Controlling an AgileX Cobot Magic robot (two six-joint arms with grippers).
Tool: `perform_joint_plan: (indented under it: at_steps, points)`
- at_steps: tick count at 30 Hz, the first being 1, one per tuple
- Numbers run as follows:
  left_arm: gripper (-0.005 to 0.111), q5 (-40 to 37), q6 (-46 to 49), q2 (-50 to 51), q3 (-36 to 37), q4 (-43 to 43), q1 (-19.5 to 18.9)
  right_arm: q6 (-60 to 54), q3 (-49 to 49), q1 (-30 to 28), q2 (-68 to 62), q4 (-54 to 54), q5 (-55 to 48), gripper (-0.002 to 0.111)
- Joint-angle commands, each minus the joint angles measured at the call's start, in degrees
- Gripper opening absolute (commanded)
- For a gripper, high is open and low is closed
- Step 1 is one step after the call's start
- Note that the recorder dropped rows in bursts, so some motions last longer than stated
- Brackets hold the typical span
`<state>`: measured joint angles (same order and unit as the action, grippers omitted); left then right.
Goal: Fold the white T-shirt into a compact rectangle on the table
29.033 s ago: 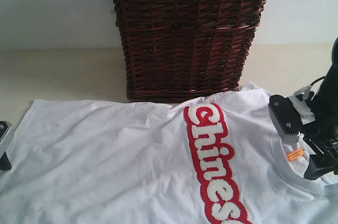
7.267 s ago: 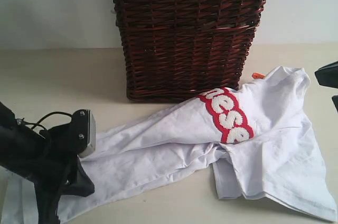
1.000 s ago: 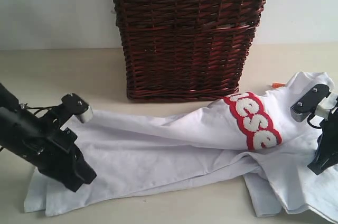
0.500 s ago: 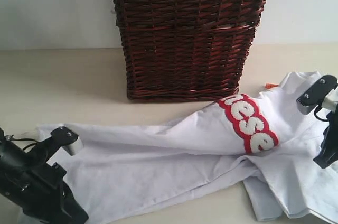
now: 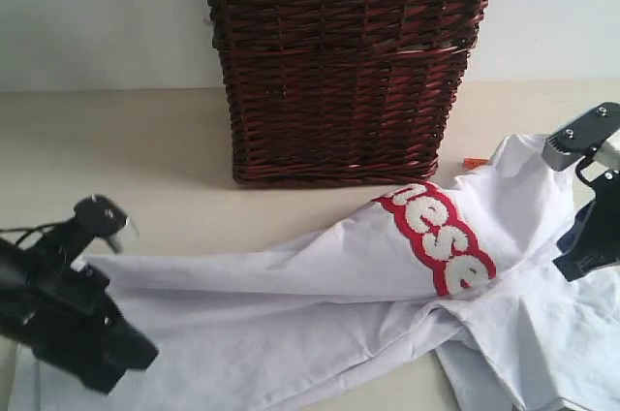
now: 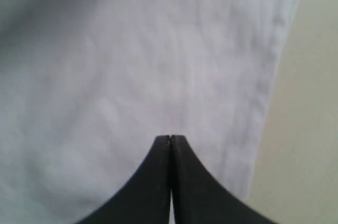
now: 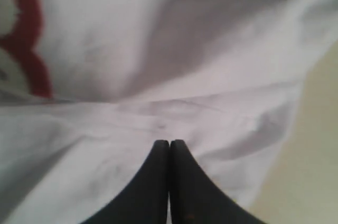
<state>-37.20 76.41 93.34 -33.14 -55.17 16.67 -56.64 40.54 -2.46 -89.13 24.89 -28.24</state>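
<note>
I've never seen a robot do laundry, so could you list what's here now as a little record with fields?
Shirt: white, stretched into a rumpled strip on the table
Letters: white, red-edged, showing
Basket: dark wicker, behind the shirt
Left pincer: shut, seemingly pinching shirt cloth near an edge
Right pincer: shut, seemingly pinching creased cloth near the letters

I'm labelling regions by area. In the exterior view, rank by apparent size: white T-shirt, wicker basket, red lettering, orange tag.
1. white T-shirt and wicker basket: close, both cropped by the frame, unsure
2. red lettering
3. orange tag
</note>
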Motion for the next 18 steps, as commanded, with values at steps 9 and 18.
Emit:
perform_joint_plan:
  at_steps: [9, 18]
  points:
    - [0.000, -0.5, 7.2, 6.7, -14.5, -6.1, 6.5, -37.1, -0.2, -0.2, -7.2, 34.4, -13.3, 0.000]
    - [0.000, -0.7, 5.9, 20.5, -32.6, -8.9, 19.3, -38.1, -0.2, -0.2, -15.7, 33.9, -12.7, 0.000]
